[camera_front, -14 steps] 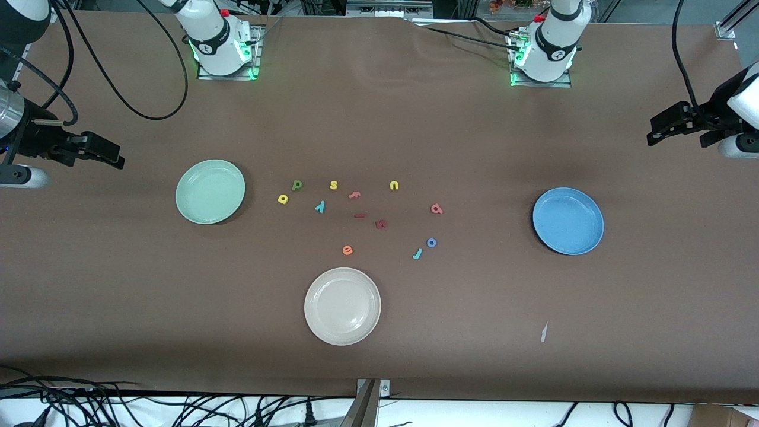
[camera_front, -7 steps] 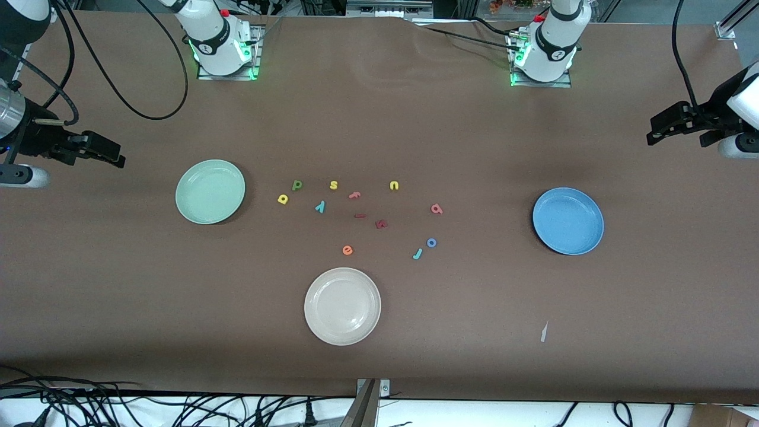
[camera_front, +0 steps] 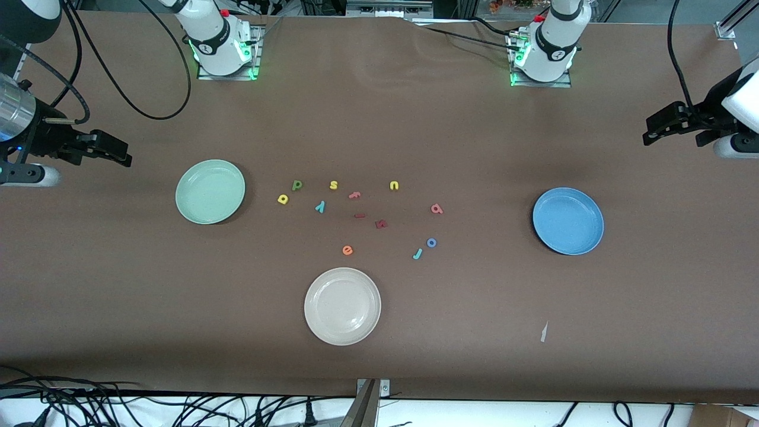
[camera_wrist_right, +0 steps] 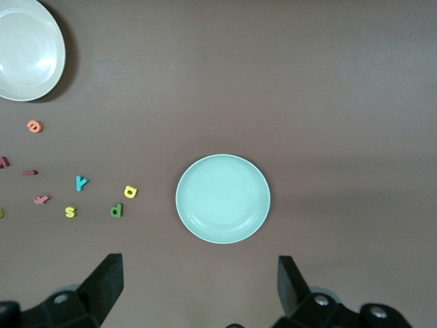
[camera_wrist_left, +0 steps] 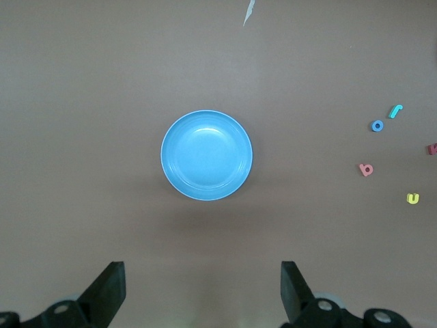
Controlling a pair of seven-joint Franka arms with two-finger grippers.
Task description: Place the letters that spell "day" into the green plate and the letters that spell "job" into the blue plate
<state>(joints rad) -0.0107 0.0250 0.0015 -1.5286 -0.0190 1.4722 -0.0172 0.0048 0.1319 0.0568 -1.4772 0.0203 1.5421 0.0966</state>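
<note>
Right gripper (camera_front: pixel 121 155) shifted slightly inward, left gripper (camera_front: pixel 651 133) too

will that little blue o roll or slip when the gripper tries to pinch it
The blue o lies flat on the brown table, so it probably won't roll. It looks like thin, light foam, so it may squash a little or skid if nudged. Its small size beside the teal j leaves little margin for the fingers.

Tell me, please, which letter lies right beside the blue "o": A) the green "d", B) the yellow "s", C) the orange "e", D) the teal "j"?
D: the teal "j" lies just beside the blue "o", slightly nearer the front camera; the other letters sit well apart from it.
</note>
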